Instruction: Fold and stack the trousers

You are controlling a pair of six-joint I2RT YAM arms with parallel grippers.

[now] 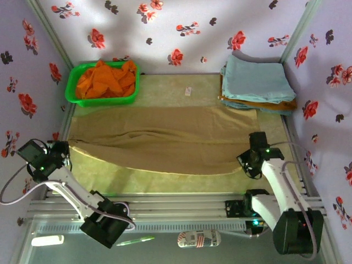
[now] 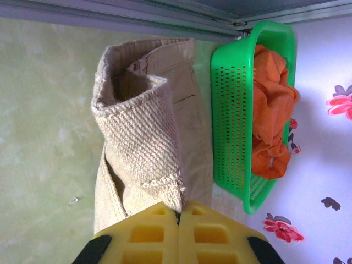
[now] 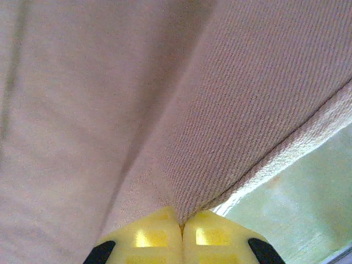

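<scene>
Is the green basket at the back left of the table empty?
No, the green basket holds a crumpled orange garment that fills it up to its rim.

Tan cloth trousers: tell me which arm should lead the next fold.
Right, probably. The right gripper is shut on the leg end of the tan cloth trousers, free to sweep across toward the waistband the left gripper clamps beside the green plastic basket.

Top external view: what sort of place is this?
Probably a staged laundry-folding robot cell, not a home: flower-printed wall panels box in the pale green table, with a green perforated plastic basket of orange clothes and a folded pale-blue cloth stack.
</scene>
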